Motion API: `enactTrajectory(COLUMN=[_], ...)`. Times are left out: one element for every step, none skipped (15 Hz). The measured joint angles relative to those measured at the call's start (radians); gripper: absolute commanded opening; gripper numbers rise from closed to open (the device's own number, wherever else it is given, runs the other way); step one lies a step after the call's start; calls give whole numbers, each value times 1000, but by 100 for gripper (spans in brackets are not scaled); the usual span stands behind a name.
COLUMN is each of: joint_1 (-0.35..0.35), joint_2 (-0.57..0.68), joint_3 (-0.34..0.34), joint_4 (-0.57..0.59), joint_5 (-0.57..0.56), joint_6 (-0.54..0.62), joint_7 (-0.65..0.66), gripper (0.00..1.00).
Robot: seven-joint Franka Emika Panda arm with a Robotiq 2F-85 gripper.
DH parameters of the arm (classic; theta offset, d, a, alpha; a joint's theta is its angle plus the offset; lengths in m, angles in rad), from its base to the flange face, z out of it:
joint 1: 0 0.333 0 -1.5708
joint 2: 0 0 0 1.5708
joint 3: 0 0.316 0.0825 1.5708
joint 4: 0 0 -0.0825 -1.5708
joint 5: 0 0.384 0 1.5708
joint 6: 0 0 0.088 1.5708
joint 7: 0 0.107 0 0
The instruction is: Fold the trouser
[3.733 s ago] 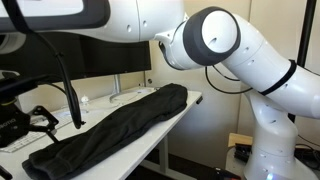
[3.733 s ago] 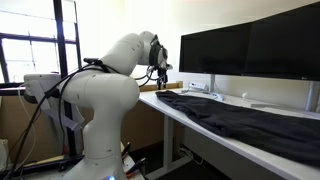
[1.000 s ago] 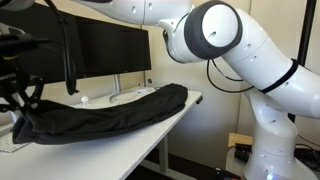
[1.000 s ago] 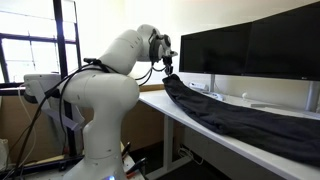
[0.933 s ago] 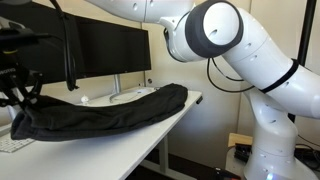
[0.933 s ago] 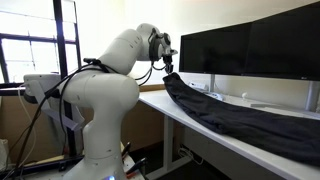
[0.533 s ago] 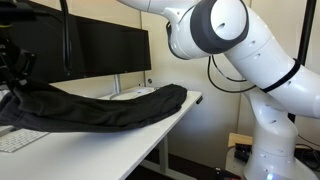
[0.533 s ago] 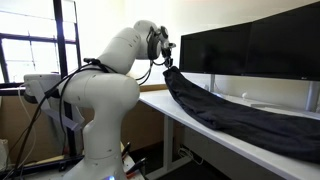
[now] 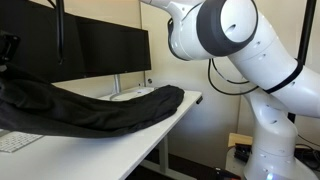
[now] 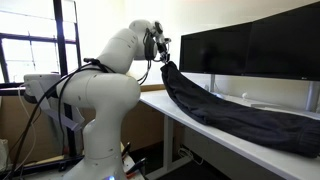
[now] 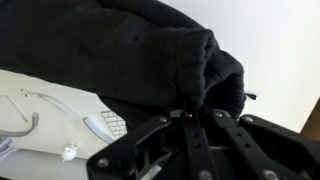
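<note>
Currently: the surface (image 9: 140, 135) is a white desk running along a pale wall. Two black monitors (image 9: 100, 50) stand side by side at its back edge. In an exterior view a dark-framed window (image 10: 30, 60) sits behind the white arm (image 10: 100, 90), whose base stands off the end of the surface.

Trouser (image 10: 230, 110): black, limp and wrinkled, stretched lengthwise along the surface in front of the monitors. One end is lifted clear of the surface and hangs from the gripper (image 10: 163, 58) near the desk's end. The rest slopes down from there and lies on the surface. In an exterior view the far end (image 9: 170, 95) rests by the desk corner.

Jaws: nearly closed, pinching a bunched fold of the trouser (image 11: 190, 70). The wrist view shows the gripper (image 11: 195, 112) pressed into the gathered cloth.

Below the cloth in the wrist view are bare white surface, a thin white cable (image 11: 40, 105) and the corner of a keyboard (image 11: 112, 125).

Hard to make out:
- The fingertips are buried in dark fabric, so the exact contact line is not visible.
- In an exterior view the lifted end runs off the left edge, and the gripper cannot be picked out there.
- In an exterior view the resting end of the trouser is cut off by the right edge.
- The wrist view is soft and dark.
</note>
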Motion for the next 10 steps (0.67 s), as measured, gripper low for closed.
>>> enactTrajectory(joint_1=[11,18,21,21,19,16,13,8,2,-5], joint_2=[7,14,19,21,15,4,-9,-21,-32,-43], joint_3=[-27,-54,-80,-106,-134,-159,-182,-203,-218,-230], joint_4=[33,66,100,131,149,152,152,152,152,152], joint_5=[0,0,0,0,0,0,0,0,0,0], joint_6=[-3,-10,-19,-29,-31,-31,-31,-31,-31,-31], joint_7=[-16,-30,-44,-55,-65,-67,-68,-68,-68,-68], gripper=[2,2,2,2,2,2,2,2,2,2])
